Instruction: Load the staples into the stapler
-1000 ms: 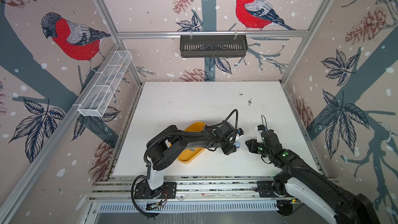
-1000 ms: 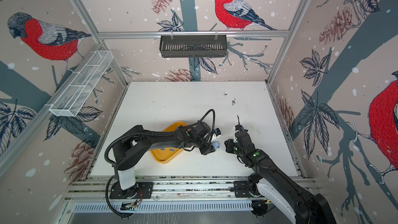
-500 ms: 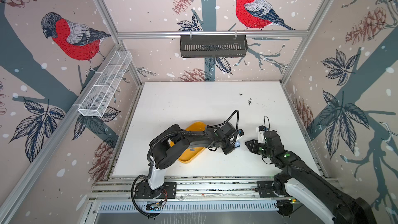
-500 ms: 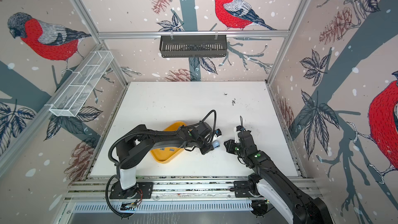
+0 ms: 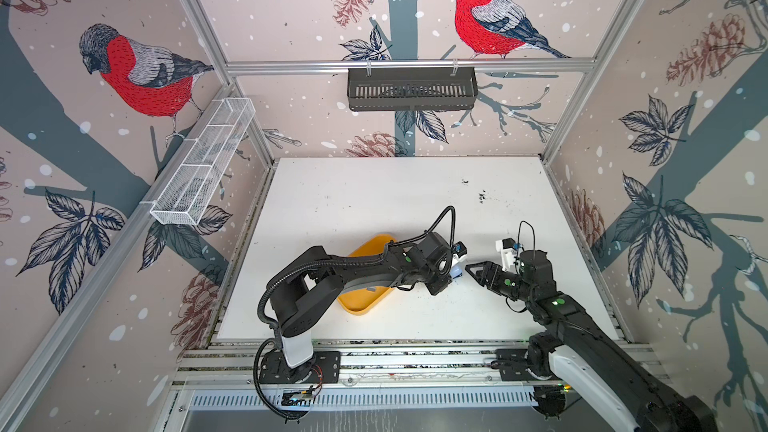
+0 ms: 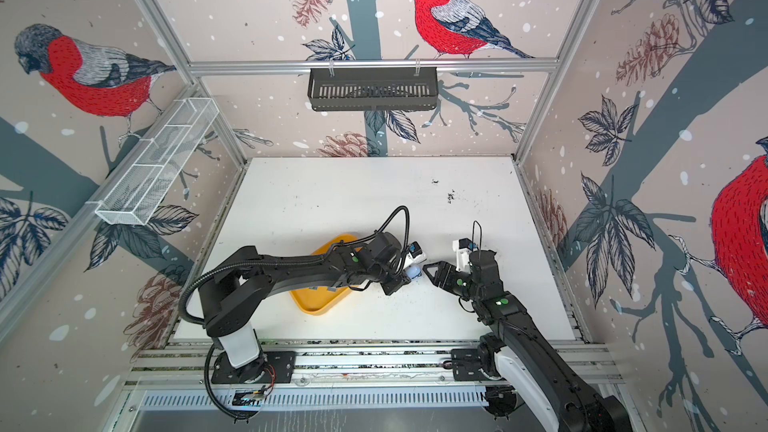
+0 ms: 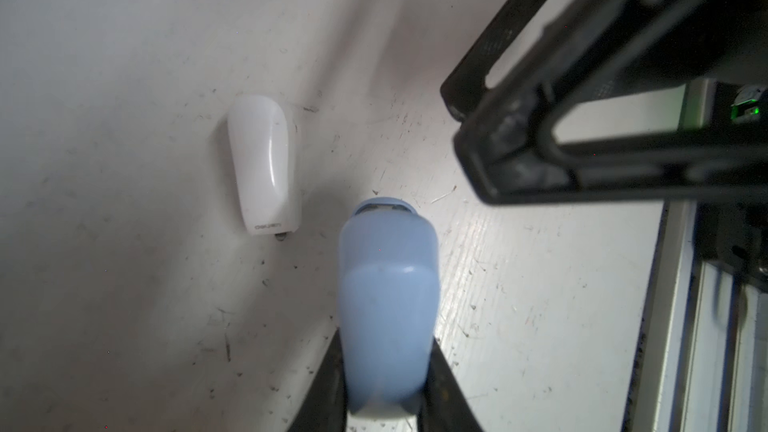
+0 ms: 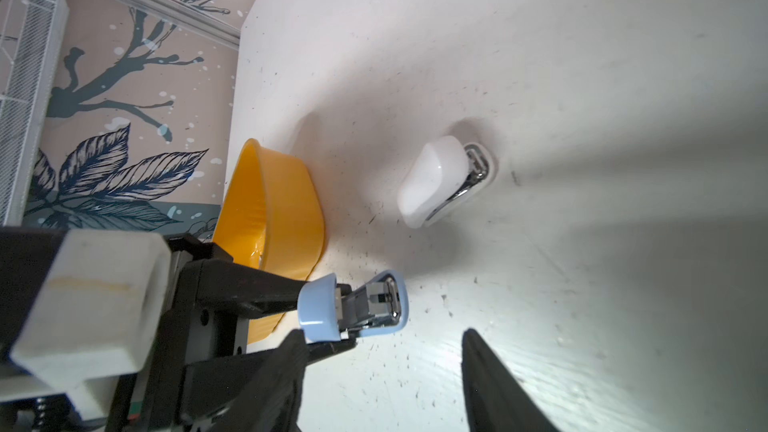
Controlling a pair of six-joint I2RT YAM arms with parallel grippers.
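Stapler, blue, clamped in left pincer, grip looks shallow; right pincer apart, v. close: nudge cd twist it loose.

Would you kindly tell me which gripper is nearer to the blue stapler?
Left. The left gripper is clamped on the blue stapler, holding it off the table; the right gripper stands open just off its front end, apart from it.

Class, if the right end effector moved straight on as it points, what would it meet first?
Probably the blue stapler held by the left end effector, just ahead; depth is unclear.
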